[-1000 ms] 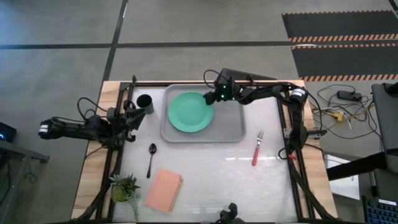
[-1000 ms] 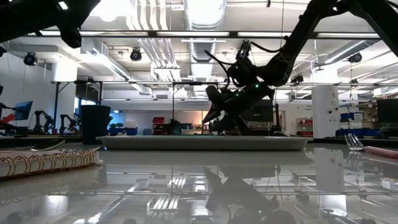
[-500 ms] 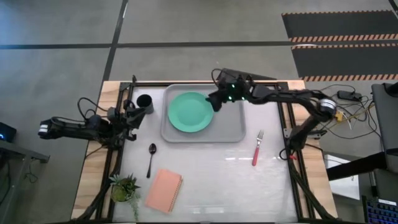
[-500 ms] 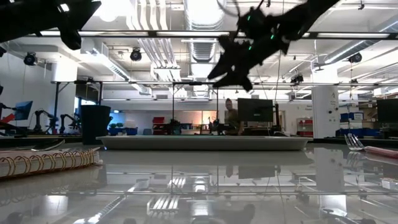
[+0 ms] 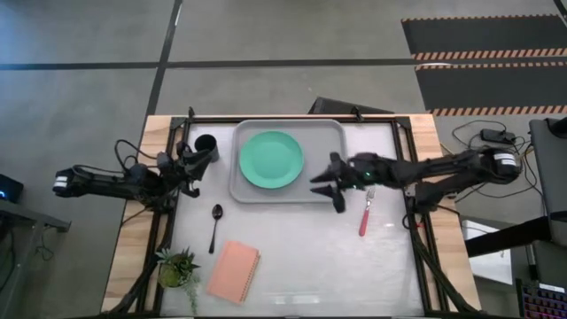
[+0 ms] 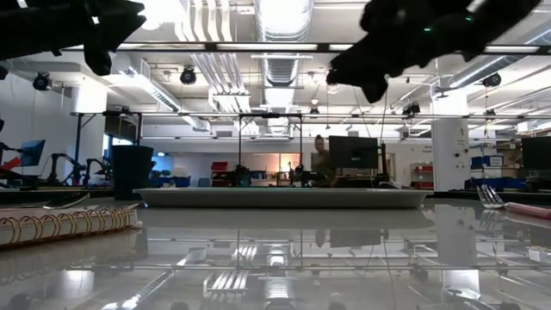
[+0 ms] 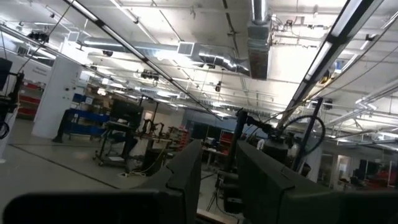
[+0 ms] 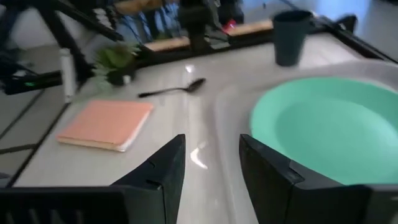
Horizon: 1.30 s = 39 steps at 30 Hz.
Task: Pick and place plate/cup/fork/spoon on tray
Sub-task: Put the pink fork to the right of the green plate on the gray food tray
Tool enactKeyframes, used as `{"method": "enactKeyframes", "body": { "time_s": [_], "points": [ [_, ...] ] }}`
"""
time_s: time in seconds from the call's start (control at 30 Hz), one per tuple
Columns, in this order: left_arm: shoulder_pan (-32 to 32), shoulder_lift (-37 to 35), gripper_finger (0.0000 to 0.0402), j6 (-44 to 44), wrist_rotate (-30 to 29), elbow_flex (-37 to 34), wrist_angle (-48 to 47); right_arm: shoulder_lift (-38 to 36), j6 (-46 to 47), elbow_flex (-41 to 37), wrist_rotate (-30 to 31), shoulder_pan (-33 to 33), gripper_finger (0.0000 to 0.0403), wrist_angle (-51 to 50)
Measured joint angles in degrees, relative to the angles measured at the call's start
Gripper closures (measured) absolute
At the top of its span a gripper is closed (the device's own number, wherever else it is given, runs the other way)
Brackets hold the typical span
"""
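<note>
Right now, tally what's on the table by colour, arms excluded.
Green: 2, plate and potted plant
Black: 2, cup and spoon
Pink-red: 2, fork and pad
Grey: 1, tray
Total: 7

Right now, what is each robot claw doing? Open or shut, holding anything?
Left claw: open, holding nothing, beside the cup.
Right claw: open, holding nothing, over the tray's near edge, by the plate.

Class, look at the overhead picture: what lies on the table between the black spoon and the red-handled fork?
In the high view, only bare table lies between the spoon and the fork; the right gripper hangs above it.
</note>
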Motion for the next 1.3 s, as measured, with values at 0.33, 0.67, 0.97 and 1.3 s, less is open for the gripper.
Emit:
{"method": "enactKeyframes", "body": {
  "time_s": [0.33, 0.67, 0.97, 1.3],
  "points": [
    [0.00, 0.71, 0.0318, -4.53, 0.00, -0.11, 0.04, -11.60, 1.43, -12.72, 0.17, 1.29, 0.0283, 5.17],
    [0.00, 5.86, 0.0318, -12.64, 0.02, 0.11, 0.00, -16.95, 3.62, -20.67, 2.82, 1.28, 0.0285, 11.21],
    [0.00, 9.26, 0.0318, -16.62, 0.02, 0.35, 0.15, -17.15, 15.36, -22.23, 5.25, 1.37, 0.0294, 7.79],
    [0.00, 8.38, 0.0318, -11.14, -3.52, 0.61, 1.96, -14.50, 34.04, -8.55, 7.94, 13.09, 0.0299, -28.30]
  ]
}}
